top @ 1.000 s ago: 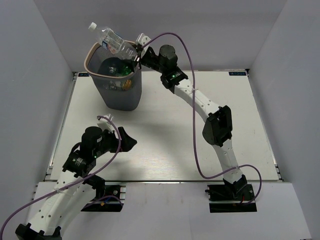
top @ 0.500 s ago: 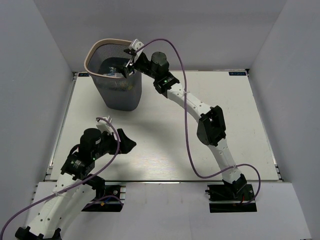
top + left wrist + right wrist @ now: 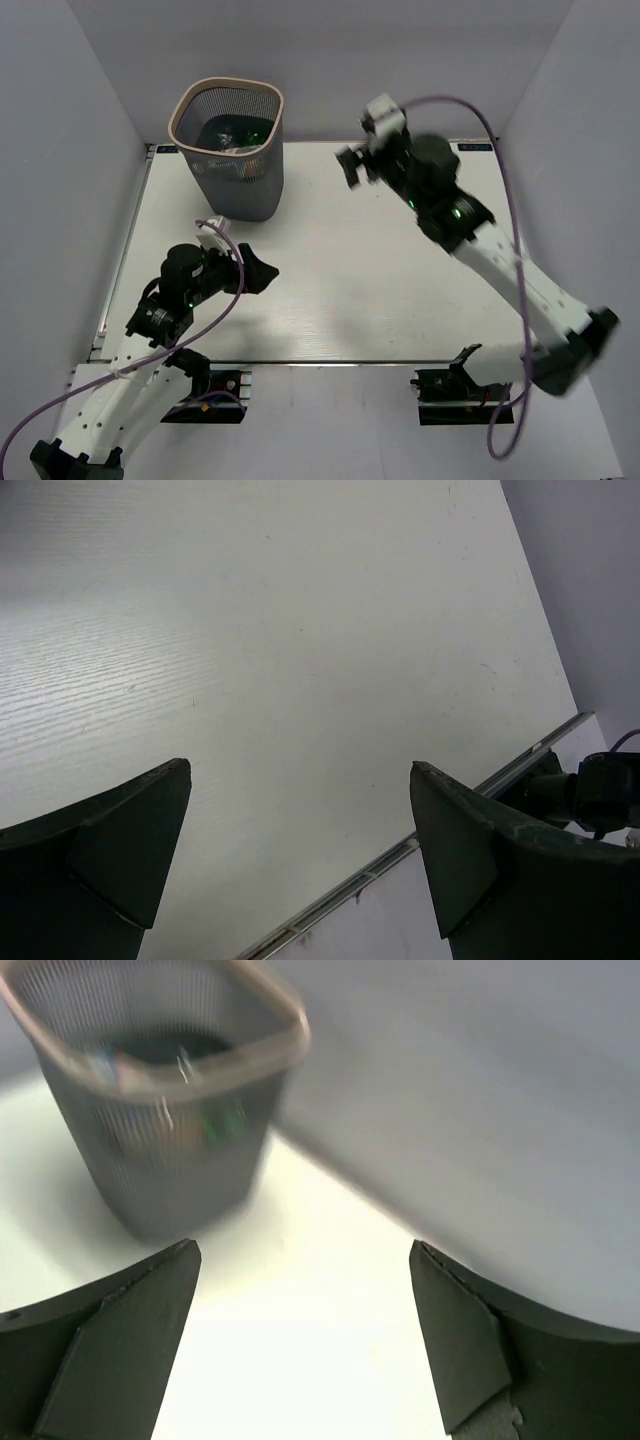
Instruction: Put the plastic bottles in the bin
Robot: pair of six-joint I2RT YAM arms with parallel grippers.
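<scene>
I am holding my right tool [image 3: 357, 165] up in the air to the right of the bin [image 3: 245, 190], well apart from it, near the far edge of the worktop [image 3: 380, 280]. Its jaws are standing wide with nothing between them. Its wrist view is blurred, but it is showing the bin ahead and to the left, with something green behind the mesh.

I am keeping my left tool [image 3: 258, 275] raised over the left part of the worktop. It is spread wide too and is gripping nothing, with only bare worktop showing between its fingers [image 3: 120, 830].

The plastic bottles [image 3: 228, 135] are lying inside the bin, where green shapes are showing below the beige rim. I cannot count them. I am seeing no bottle on the worktop in any view.

So I am judging the dropping step done and the task at or near its end. The next move is calling for a check that no bottle is hiding behind the bin or under an arm. If none is, I am thinking both arms can go to rest, clear of the bin's rim.
</scene>
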